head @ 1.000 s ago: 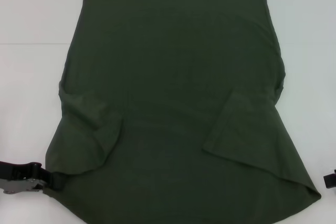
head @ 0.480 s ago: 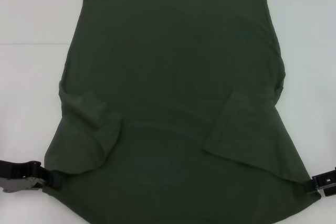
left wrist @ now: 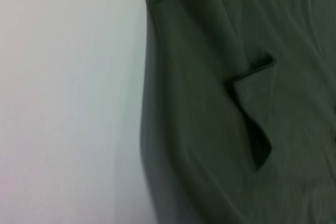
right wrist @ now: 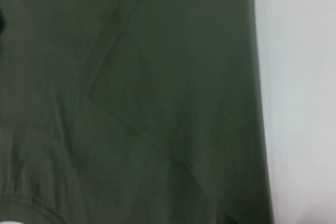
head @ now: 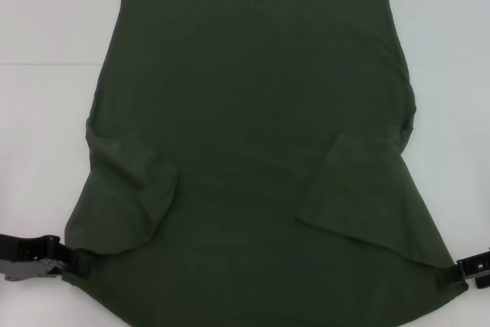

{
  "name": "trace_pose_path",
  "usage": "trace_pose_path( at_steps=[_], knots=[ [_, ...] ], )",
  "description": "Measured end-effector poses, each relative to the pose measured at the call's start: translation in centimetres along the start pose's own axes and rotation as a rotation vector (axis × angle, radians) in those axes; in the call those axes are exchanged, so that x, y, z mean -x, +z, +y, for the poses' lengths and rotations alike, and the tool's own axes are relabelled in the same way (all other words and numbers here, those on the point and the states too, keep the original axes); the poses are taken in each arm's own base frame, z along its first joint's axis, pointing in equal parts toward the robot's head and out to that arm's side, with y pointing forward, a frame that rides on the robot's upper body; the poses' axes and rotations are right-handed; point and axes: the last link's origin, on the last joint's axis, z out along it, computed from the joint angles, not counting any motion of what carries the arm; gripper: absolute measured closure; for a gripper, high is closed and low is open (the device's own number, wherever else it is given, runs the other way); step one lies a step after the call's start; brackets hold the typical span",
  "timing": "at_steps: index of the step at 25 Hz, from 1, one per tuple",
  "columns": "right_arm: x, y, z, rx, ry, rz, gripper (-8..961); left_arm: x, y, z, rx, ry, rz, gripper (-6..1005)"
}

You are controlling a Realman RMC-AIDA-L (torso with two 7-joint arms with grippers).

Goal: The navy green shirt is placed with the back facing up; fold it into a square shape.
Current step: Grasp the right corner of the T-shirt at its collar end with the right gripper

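Shirt: the navy green shirt (head: 253,158) lies flat on the white bench (head: 46,21), back side up, both sleeves already turned inward over the body.
Long axis: it runs from 12 o'clock, the far straight edge, to 6 o'clock, the near wide edge beside the robot.
Left end effector: the left end effector (head: 73,263) sits at about 8 o'clock, touching the near left corner of the cloth; the shirt spreads from it toward 2 o'clock.
Right end effector: the right end effector (head: 463,272) is at about 4 o'clock, touching the near right corner; the shirt spreads from it toward 10 o'clock.
Fingers: I cannot tell for either side if they are closed on the cloth.
Which is nearer: both seem equally near, one at each corner.
Coming move: I judge the near edge must travel toward 12 o'clock, along the long axis, both corners together.
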Motion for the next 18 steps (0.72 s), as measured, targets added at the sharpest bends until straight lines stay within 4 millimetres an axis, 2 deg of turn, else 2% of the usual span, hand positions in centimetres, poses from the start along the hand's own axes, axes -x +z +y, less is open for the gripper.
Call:
trace_pose_path(
  at_steps=[14, 18],
  knots=[
    [0.4, 1.1, 0.6, 0.012, -0.022, 0.019, 253, 0.1, 0.1, 0.0, 0.001, 0.0, 0.0, 955],
    [0.9, 2.0, 1.5, 0.03, -0.046, 0.031, 261, 0.1, 0.1, 0.0, 0.001, 0.0, 0.0, 955]
  ],
)
